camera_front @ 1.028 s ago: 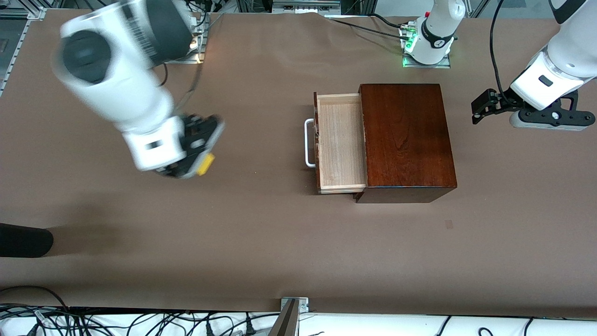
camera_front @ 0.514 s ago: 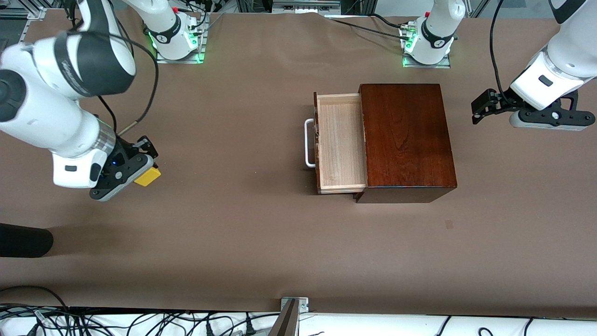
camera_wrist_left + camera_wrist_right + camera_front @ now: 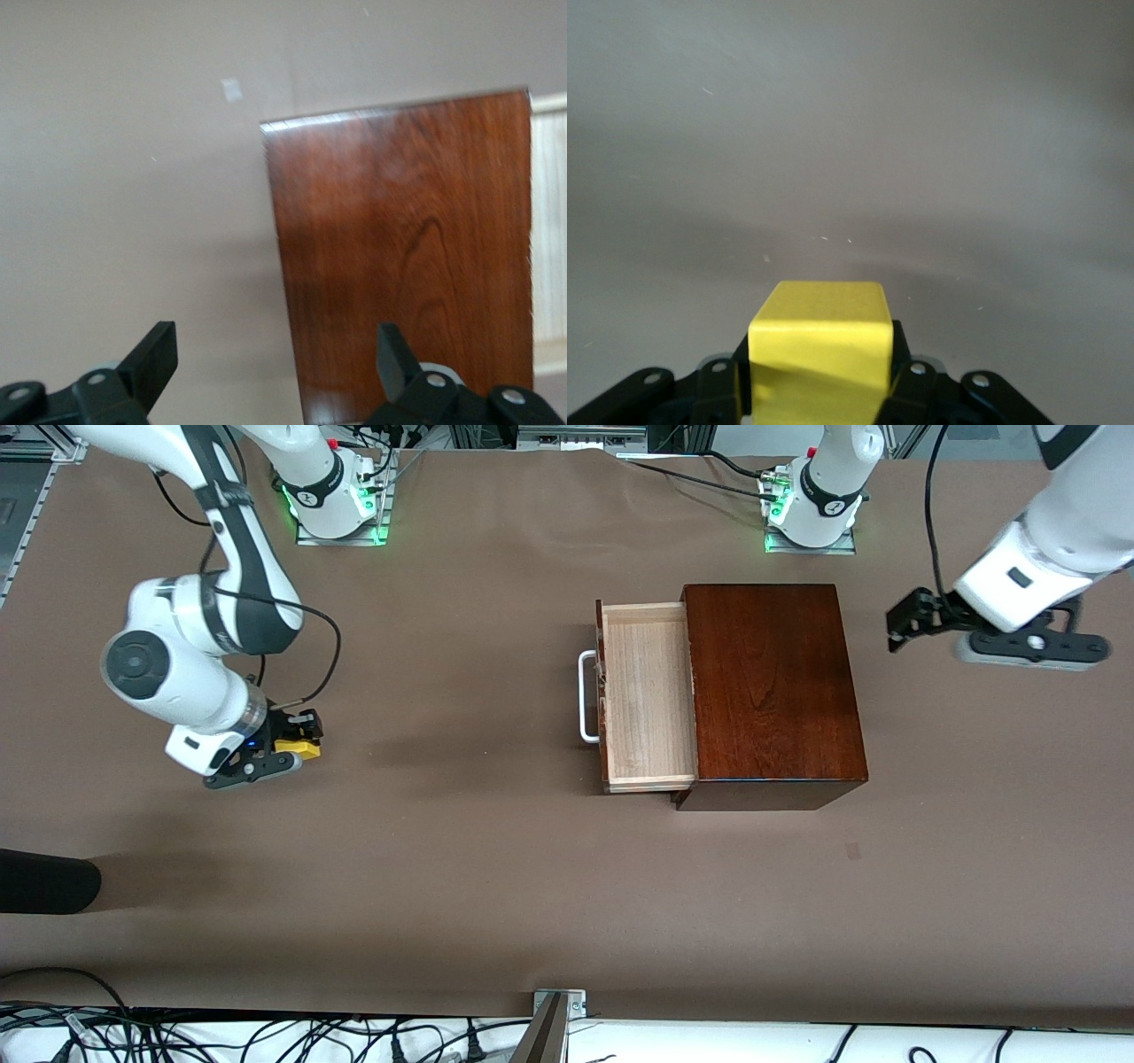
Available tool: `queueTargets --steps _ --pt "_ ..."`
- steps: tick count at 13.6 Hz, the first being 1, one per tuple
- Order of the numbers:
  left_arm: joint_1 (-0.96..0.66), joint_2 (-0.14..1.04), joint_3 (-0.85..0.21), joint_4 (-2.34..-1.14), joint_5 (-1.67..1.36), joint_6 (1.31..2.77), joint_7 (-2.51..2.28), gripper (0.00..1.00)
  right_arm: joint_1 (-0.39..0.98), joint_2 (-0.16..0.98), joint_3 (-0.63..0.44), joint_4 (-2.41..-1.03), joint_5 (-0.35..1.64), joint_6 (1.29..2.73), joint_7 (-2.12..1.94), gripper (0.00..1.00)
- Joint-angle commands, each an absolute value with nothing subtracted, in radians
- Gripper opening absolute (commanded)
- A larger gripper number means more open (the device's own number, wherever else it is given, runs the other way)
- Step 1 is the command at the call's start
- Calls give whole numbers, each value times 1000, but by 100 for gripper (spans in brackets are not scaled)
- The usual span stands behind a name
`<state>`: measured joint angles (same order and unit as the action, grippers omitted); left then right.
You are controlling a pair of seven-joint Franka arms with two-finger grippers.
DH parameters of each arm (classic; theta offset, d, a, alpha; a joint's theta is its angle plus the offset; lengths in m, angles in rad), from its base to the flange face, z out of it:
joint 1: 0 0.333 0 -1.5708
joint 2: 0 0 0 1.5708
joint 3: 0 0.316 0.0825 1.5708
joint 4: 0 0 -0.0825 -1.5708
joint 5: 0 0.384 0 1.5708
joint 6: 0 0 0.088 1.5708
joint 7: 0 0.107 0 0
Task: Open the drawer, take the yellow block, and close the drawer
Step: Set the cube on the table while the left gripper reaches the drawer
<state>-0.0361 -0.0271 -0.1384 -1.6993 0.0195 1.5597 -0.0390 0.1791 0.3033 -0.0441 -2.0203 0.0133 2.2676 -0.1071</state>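
Over the brown table (image 3: 461, 850), right tool (image 3: 299, 746) clamps the yellow block (image 3: 297, 748) between its fingers.

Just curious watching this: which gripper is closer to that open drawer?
Left. The left gripper hangs beside the box, toward its end of the table from the drawer. The right gripper, holding the yellow block, is only a little farther off.

From my right wrist view the yellow block (image 3: 819, 345) runs off the frame's lower edge, so I can't see its underside or whether it touches the worktop (image 3: 850, 133). In my left wrist view the box (image 3: 403, 257) is cut by the frame's edge, only a sliver of the drawer (image 3: 549, 221) shows, and the left pincer (image 3: 276, 359) has its finger bases cropped
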Motion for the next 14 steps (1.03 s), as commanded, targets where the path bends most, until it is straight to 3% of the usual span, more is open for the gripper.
queueTargets --steps 1,5,8,11,12,13,14 --pt "-98 26 -163 -1672 -46 1493 75 100 161 276 -46 -2166 29 2399 -40 0" --pt "-188 159 -173 -1617 -158 1555 396 100 161 373 -49 -2221 25 2543 95 0" --pt "-326 322 -183 -1499 -178 1627 552 100 161 406 -49 -2243 23 2601 95 0" --pt "-458 403 -183 -1482 -175 1831 639 100 161 400 -48 -2247 20 2606 89 0" --pt "-488 432 -183 -1480 -176 1889 676 100 161 391 -48 -2246 20 2603 78 42" --pt "-520 461 -183 -1477 -176 1934 707 100 161 370 -48 -2241 20 2603 71 99" --pt "-547 491 -181 -1473 -175 1977 750 100 160 326 -49 -2238 18 2582 49 100"
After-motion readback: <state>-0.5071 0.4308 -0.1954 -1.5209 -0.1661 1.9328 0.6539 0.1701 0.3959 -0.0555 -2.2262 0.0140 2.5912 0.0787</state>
